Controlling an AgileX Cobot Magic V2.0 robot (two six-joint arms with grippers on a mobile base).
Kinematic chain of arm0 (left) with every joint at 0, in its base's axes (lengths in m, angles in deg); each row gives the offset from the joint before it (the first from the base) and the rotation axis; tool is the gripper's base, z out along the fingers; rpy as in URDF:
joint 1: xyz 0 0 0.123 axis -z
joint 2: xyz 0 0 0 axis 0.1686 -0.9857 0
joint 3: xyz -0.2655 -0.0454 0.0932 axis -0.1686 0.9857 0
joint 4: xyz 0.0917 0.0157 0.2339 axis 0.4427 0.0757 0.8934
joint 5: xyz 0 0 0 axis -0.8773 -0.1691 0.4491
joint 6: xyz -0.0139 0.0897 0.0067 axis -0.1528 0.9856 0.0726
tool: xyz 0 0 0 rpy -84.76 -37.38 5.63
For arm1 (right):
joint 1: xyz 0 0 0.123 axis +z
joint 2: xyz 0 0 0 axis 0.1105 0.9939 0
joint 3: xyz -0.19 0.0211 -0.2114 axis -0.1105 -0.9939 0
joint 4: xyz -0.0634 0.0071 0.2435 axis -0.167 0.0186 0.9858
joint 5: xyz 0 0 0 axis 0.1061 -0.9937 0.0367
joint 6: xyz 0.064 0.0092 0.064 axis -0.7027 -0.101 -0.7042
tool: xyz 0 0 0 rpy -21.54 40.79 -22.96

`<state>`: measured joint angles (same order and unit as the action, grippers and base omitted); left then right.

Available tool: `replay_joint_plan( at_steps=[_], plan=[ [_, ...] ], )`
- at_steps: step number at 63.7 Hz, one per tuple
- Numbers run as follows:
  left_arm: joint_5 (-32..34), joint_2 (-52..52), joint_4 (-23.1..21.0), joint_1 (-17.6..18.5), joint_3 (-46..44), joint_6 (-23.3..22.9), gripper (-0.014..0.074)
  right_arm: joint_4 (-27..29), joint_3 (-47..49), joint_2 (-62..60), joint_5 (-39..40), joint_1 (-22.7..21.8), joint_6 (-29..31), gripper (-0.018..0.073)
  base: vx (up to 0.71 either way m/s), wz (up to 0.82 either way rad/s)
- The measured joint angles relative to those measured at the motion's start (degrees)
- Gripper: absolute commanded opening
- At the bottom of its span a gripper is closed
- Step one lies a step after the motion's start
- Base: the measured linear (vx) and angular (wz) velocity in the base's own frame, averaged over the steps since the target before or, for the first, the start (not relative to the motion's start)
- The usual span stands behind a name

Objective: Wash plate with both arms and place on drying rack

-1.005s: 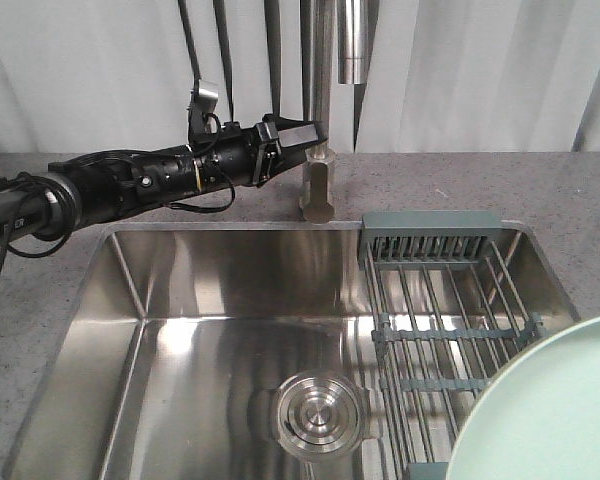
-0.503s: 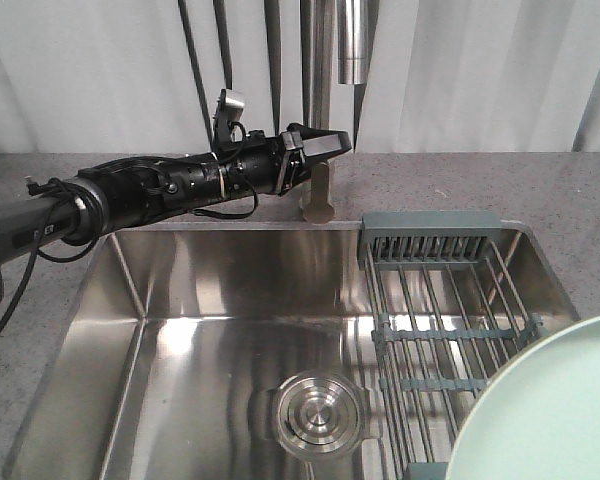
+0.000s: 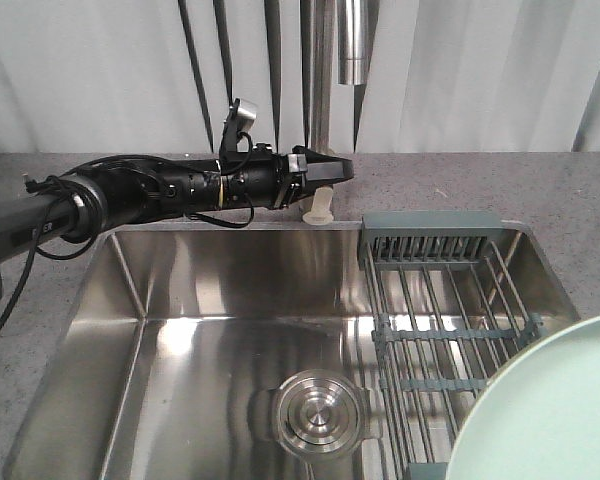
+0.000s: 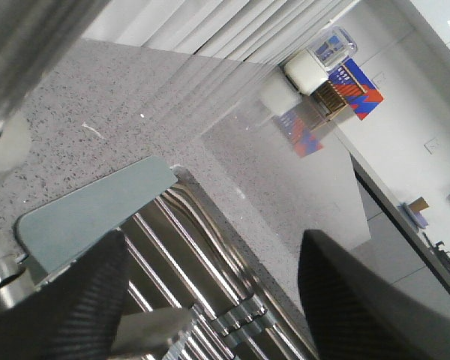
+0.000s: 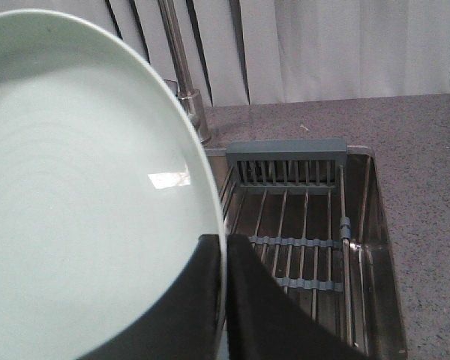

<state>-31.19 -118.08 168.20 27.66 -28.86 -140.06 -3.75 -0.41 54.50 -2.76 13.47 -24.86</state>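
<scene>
The pale mint-green plate fills the left of the right wrist view, held on edge above the sink. My right gripper is shut on its rim, one finger on each face. In the front view only part of the plate shows at the lower right corner. The drying rack spans the right part of the sink, and it appears behind the plate as the rack. My left gripper is open beside the faucet base. Its fingers stand wide apart just left of the rack's grey-green end piece.
A steel sink with a round drain lies below. The tall faucet rises behind it, and its pale base sits on the speckled grey counter. White curtains hang at the back.
My left arm has swung right and dropped lower, bringing its gripper from left of the faucet to right in front of the faucet base. The plate has stayed where it was.
</scene>
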Motion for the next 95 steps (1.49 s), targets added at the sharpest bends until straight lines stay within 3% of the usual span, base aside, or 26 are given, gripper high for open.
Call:
replay_joint_plan(
  at_steps=[11,20,28,39,50,69,85,95],
  plan=[
    [1.9,0.0,-2.6,-1.0,0.1,-0.9,0.0325,0.0,0.0,0.0,0.0,0.0,0.0,-0.0002,0.0,0.0],
    [6.5,0.0,-3.9,-3.9,0.1,-2.1,0.0163,0.0,0.0,0.0,0.0,0.0,0.0,-0.0002,0.0,0.0],
    [11.0,0.0,-3.9,-8.6,0.1,-5.4,-0.0008,0.0,0.0,0.0,0.0,0.0,0.0,-0.0002,0.0,0.0],
    [12.6,0.2,-3.5,-15.0,0.2,-7.7,-0.0007,0.0,0.0,0.0,0.0,0.0,0.0,-0.0002,0.0,0.0],
    [12.4,4.8,2.7,-19.2,2.8,-8.0,-0.0007,0.0,0.0,0.0,0.0,0.0,0.0,-0.0002,0.0,0.0],
    [14.0,29.8,21.7,-21.5,14.8,-8.0,-0.0007,0.0,0.0,0.0,0.0,0.0,0.0,-0.0002,0.0,0.0],
    [14.5,57.4,21.7,-21.5,37.4,-8.0,-0.0006,0.0,0.0,0.0,0.0,0.0,0.0,-0.0002,0.0,0.0],
    [5.6,78.0,21.7,-21.5,52.8,-7.4,-0.0006,0.0,0.0,0.0,0.0,0.0,0.0,-0.0002,0.0,0.0]
  ],
)
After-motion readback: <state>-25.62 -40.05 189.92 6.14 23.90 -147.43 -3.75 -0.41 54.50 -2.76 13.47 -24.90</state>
